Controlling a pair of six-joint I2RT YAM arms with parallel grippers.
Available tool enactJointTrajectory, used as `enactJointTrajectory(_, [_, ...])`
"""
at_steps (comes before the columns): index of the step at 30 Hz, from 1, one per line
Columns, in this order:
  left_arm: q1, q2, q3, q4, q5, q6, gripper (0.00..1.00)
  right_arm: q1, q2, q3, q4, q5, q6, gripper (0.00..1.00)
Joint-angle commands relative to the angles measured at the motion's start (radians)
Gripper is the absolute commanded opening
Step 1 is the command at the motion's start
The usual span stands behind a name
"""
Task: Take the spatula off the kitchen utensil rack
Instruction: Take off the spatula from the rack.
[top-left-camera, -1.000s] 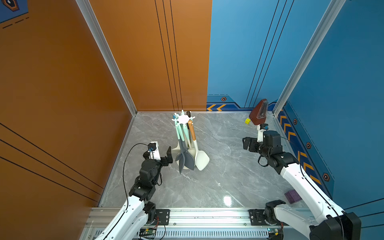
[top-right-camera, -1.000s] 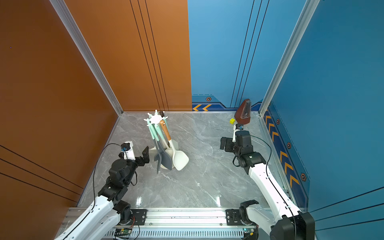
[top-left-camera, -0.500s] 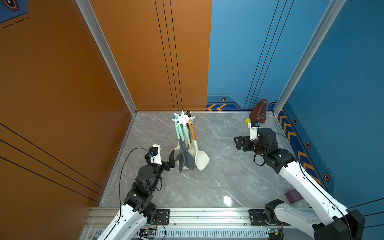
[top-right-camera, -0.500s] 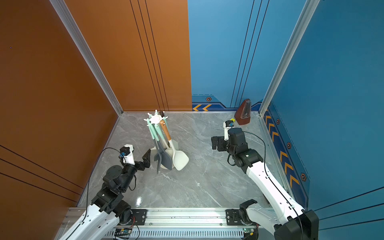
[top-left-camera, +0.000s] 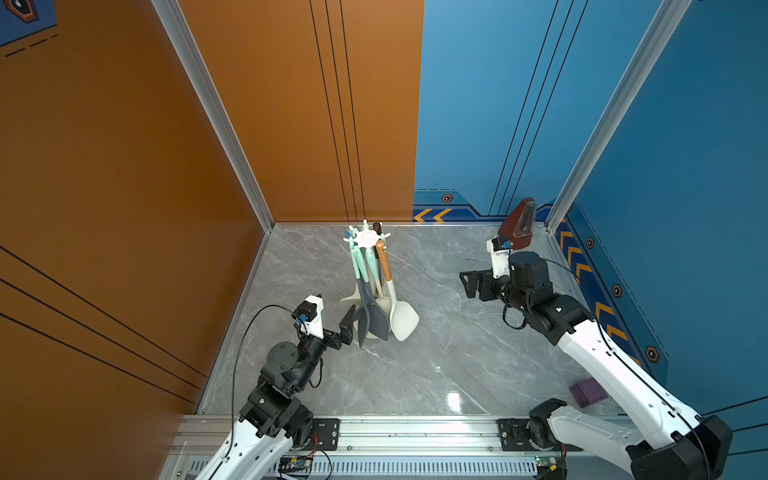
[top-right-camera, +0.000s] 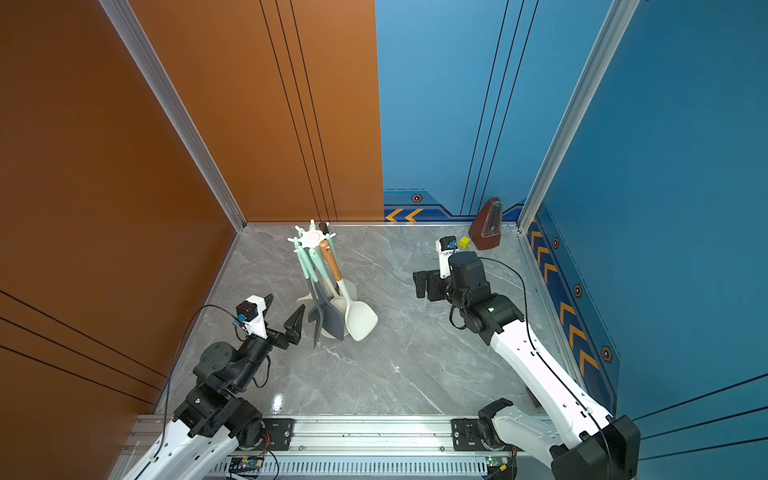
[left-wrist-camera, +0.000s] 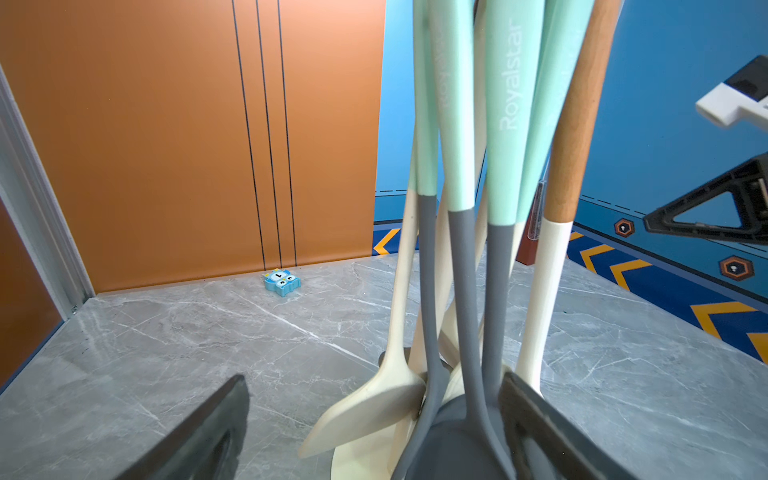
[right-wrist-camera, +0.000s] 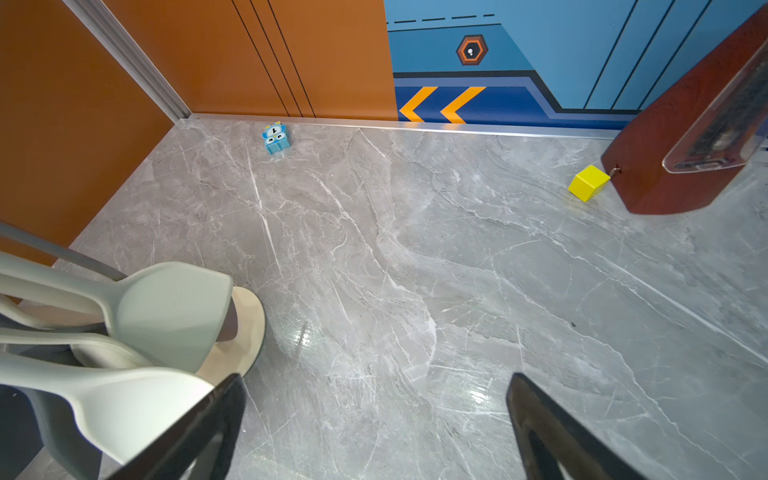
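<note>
Kitchen utensil rack (top-left-camera: 366, 237): left claw (top-right-camera: 286, 303) raised, agape beside it; right claw (top-left-camera: 465, 283) apart.

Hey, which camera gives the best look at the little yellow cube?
The right wrist view: the yellow cube is large and sharp there, beside the brown wedge-shaped case. In a top view it is only a tiny speck; the left wrist view does not show it.

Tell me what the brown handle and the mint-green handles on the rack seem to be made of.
The brown handle looks like wood: matte, with a warm, slightly uneven tone. The mint-green handles look like silicone or plastic, I cannot tell which: smooth satin surface, even colour, a printed brand name.
</note>
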Motion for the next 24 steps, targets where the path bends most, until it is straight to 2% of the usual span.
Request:
enactJointTrajectory(1, [-0.019,0.047,0.062,0.001,0.062,0.019,0.93,0.041,0.008,0.046,-0.020,0.016,-0.030,0.98])
enactJointTrajectory(9, [-0.042,0.103,0.110,0.001,0.058,0.036,0.92,0.102,0.001,0.033,0.018,0.046,-0.057,0.98])
enactJointTrajectory(20, [-0.059,0.140,0.175,0.025,0.076,0.043,0.91,0.147,-0.025,0.008,0.127,-0.061,-0.006,0.90])
enactJointTrajectory(24, [-0.064,0.179,0.206,0.024,0.088,0.050,0.89,0.187,-0.008,0.024,0.133,-0.056,-0.006,0.88])
